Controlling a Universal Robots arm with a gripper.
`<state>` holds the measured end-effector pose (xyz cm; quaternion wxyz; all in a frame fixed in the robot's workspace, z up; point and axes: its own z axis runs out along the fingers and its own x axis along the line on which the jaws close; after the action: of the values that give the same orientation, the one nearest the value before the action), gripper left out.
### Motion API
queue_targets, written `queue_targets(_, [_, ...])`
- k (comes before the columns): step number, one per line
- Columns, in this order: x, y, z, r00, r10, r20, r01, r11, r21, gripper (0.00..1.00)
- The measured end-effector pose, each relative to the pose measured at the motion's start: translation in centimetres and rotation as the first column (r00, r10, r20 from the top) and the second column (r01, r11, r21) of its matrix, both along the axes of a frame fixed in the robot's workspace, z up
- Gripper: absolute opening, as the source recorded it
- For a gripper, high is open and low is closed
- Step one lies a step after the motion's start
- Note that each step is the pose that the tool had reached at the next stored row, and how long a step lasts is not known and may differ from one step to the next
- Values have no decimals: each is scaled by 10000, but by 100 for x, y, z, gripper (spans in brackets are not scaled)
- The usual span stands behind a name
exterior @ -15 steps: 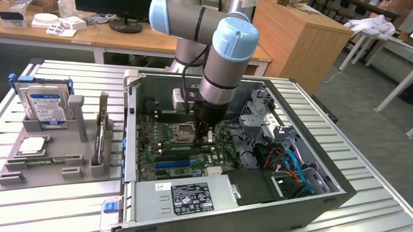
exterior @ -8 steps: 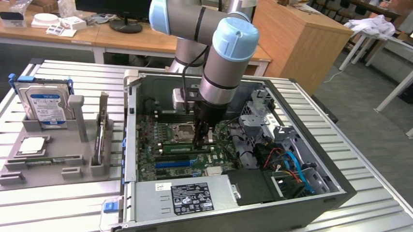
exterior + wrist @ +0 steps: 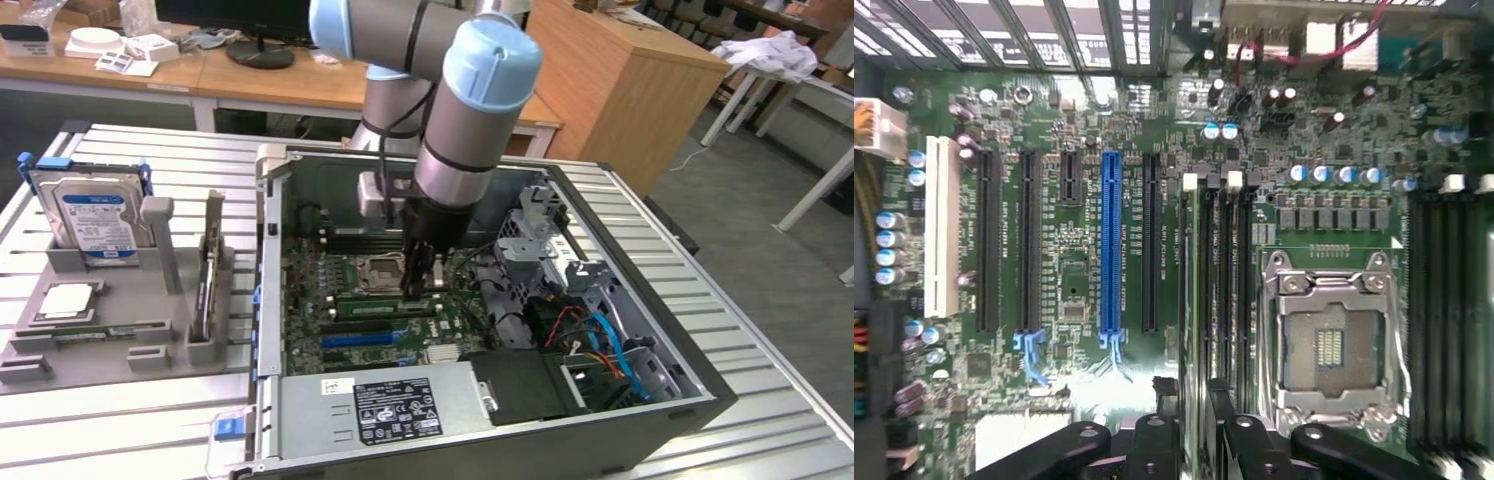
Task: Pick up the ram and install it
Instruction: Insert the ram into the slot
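On the exterior view's left, a grey holder [image 3: 147, 345] on the slatted surface [image 3: 107, 430] keeps spare parts separated for easy picking: a hard drive [image 3: 91, 215], a CPU chip [image 3: 67, 300] and a thin board [image 3: 210, 265] standing on edge. Further right the open computer case [image 3: 641, 400] lies on its side, so the motherboard [image 3: 320, 290] faces up to the arm [image 3: 461, 130] reaching straight down into it. The ram [image 3: 380, 306] sits on edge in a slot just beside the empty CPU socket [image 3: 378, 268]. In the wrist view the jaws stand apart on either side of it, released rather than gripping, as far as I can judge. Whether the stick is fully seated or latched is hard to make out, because the arm hides one end of the slot. Cables [image 3: 601, 340] crowd the case's right.
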<state>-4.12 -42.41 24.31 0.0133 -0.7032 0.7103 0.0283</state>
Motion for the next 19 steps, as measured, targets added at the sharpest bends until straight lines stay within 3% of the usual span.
queue_targets(8, [0,0,349,10000,0,0,0,10000,0,25])
queue_targets(19, [0,0,709,10000,-1,0,1,10000,0,25])
